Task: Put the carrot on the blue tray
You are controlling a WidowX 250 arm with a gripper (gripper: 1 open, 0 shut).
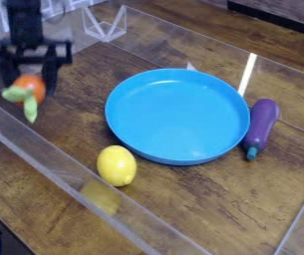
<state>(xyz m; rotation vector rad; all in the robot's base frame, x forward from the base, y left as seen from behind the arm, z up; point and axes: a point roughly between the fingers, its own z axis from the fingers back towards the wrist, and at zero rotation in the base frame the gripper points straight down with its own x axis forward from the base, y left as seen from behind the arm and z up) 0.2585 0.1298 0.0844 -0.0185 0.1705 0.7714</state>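
Note:
The small orange carrot [29, 89], its light green top pointing down and left, hangs just above the wooden table at the far left. My gripper [31, 80] points straight down and is shut on it; this part of the picture is blurred by motion. The large round blue tray [175, 115] lies in the middle of the table, to the right of the carrot, with nothing in it.
A yellow lemon [116, 164] sits just off the tray's front left rim. A purple eggplant [259, 127] lies against its right side, with a thin white stick [247, 73] behind. A clear plastic wall [61, 169] runs along the front left.

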